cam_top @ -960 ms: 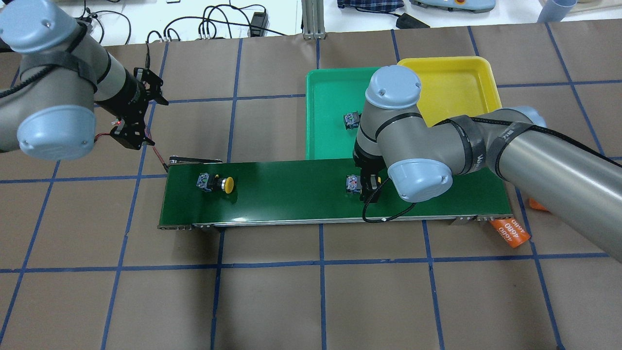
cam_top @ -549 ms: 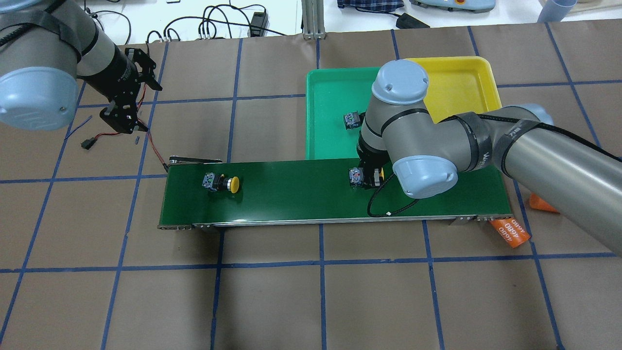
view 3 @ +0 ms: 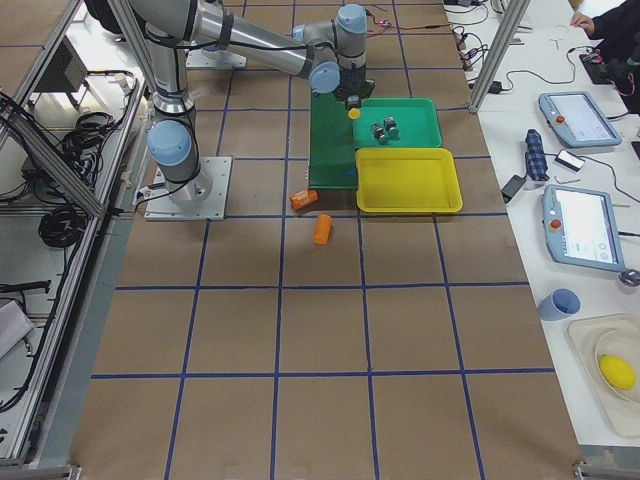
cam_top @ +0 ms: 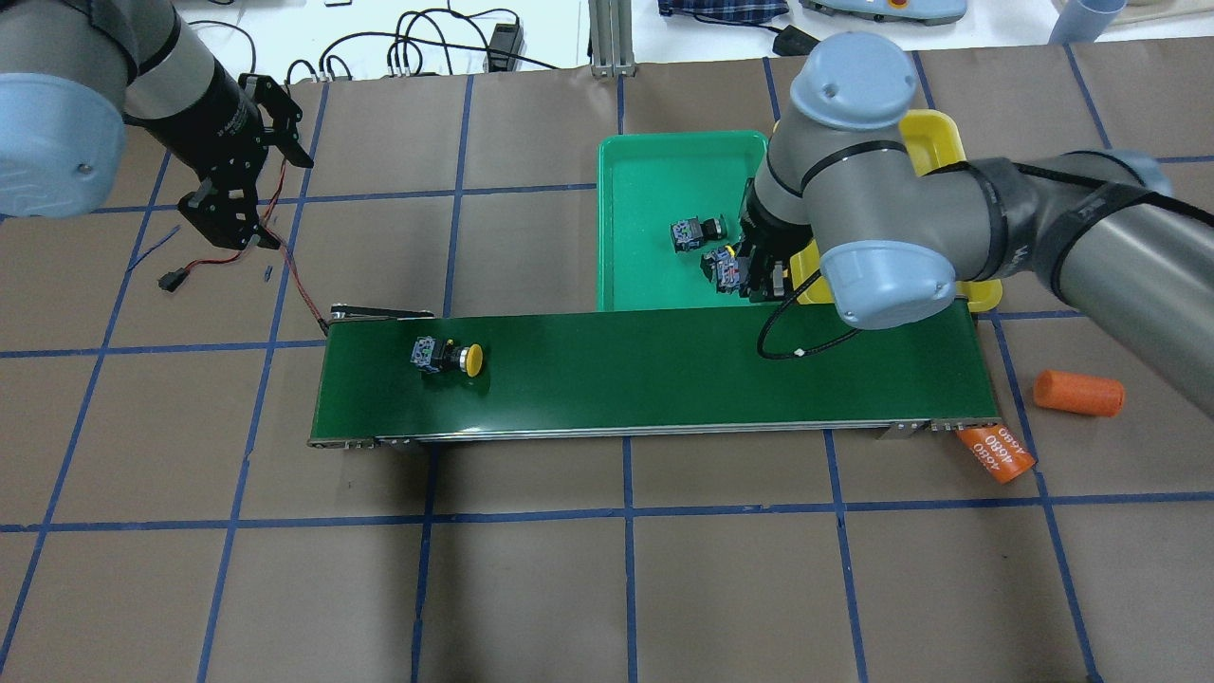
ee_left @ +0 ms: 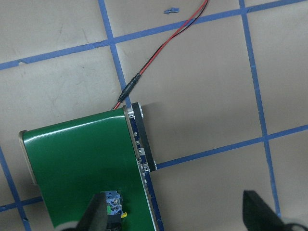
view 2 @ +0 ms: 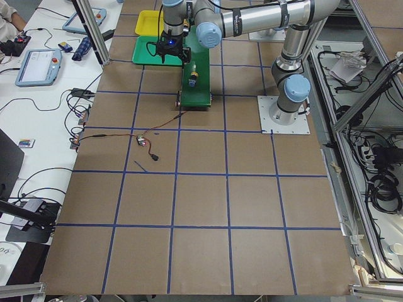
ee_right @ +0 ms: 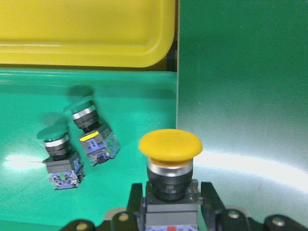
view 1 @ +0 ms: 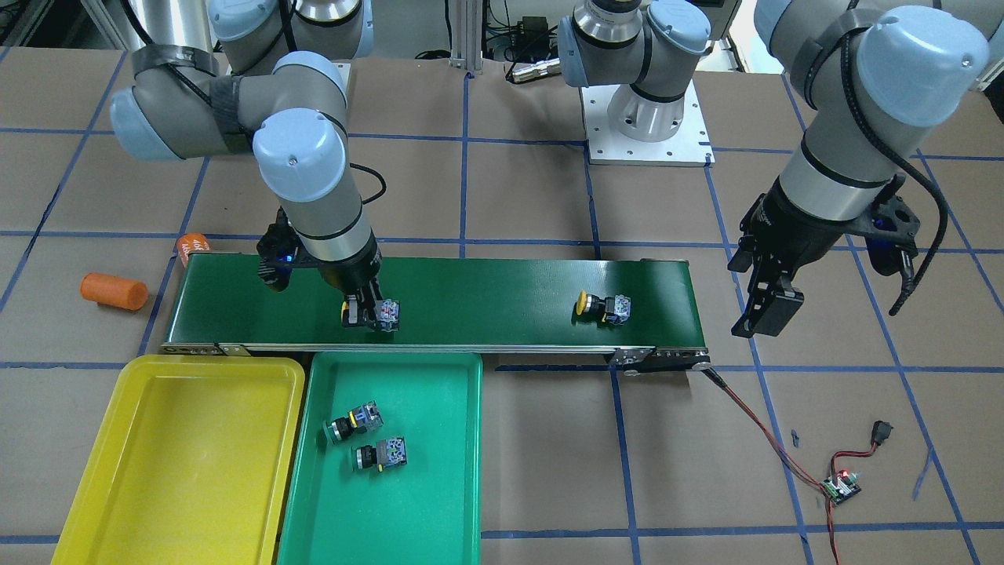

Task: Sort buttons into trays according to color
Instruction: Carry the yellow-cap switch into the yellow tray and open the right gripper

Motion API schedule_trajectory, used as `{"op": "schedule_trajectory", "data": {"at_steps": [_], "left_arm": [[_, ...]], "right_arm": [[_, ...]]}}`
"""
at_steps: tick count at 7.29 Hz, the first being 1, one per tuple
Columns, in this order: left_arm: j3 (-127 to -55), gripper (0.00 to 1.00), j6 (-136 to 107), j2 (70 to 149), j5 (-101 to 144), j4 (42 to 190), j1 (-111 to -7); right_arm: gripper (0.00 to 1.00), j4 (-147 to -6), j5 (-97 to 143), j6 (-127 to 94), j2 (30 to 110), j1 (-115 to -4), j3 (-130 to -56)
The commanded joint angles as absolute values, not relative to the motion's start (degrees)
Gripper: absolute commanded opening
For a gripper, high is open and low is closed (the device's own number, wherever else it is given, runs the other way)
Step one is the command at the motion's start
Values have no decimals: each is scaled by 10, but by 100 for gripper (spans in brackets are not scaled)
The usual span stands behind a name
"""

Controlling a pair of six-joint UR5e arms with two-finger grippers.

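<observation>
Right gripper (ee_right: 172, 202) pinching a yellow button (ee_right: 169, 159) by its dark body, cap pointing away from the wrist. It hangs over the line where the belt (view 1: 486, 298) meets the green tray (view 1: 423, 471). It hangs well above the tabletop.

The yellow tray (view 1: 180, 463) is the likely drop spot. It sits beside the green tray, touching it, on the robot's right. In the wrist view its rim lies ahead of the cap and off to the left, past the green tray's corner. The coming move is judged to be a short sideways carry towards the robot's right, by the right arm, which is by far the nearer.

Two green buttons (view 1: 354, 421) (view 1: 380, 453) lie on their sides in the green tray, close together.

A second yellow button (view 1: 602, 306) lies on the belt near its far end, long axis along the belt. The left gripper (view 1: 757, 302) hovers just off that end over the tabletop, jaws spread and empty.

In the overhead view the right arm covers most of the yellow tray and the held cap. The left wrist view cuts the second button off at its lower edge.
</observation>
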State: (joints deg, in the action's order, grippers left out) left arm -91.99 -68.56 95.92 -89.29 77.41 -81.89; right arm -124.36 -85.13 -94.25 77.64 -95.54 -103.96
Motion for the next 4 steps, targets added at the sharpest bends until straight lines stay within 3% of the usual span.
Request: {"op": "schedule_trajectory", "data": {"at_steps": [1, 3, 4], "left_arm": [[-917, 100, -683, 945, -900, 796, -826], [-923, 100, -670, 949, -890, 802, -829], [-923, 100, -669, 938, -891, 802, -829]], "right_arm": [[0, -1247, -847, -794, 764, -870, -1007], [0, -1252, -847, -669, 703, -795, -971], [14, -1251, -846, -663, 674, -791, -950]]}}
